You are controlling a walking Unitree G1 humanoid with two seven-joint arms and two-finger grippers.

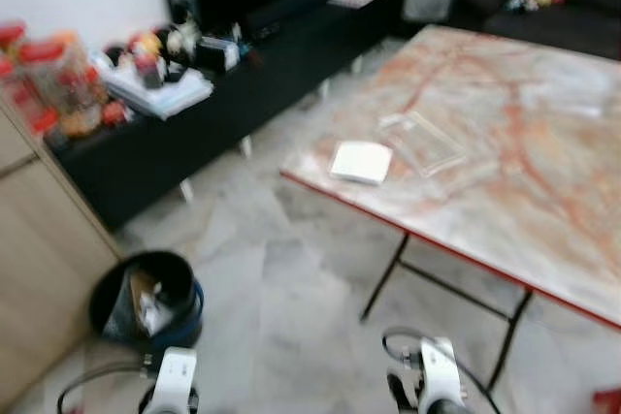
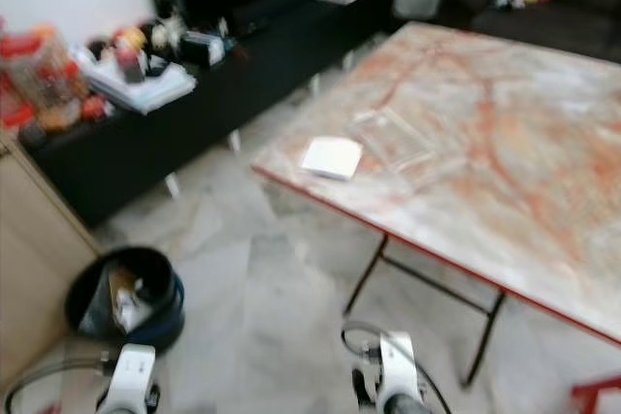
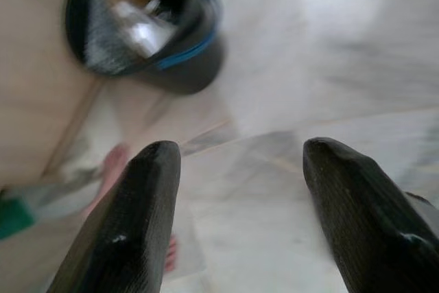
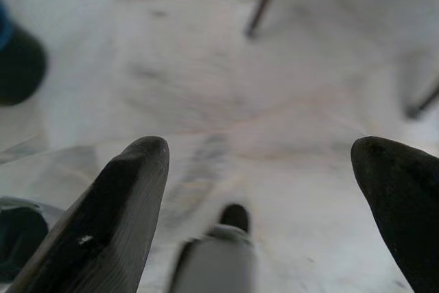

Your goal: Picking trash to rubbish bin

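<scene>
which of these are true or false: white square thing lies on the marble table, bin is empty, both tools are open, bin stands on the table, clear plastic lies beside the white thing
1. A white square item lies on the marble table: true.
2. The bin is empty: false, scraps lie inside it.
3. The left tool and right tool are open: true, fingers apart, holding nothing.
4. The bin stands on the table: false, it stands on the floor.
5. Clear plastic lies beside the white item: true.
</scene>
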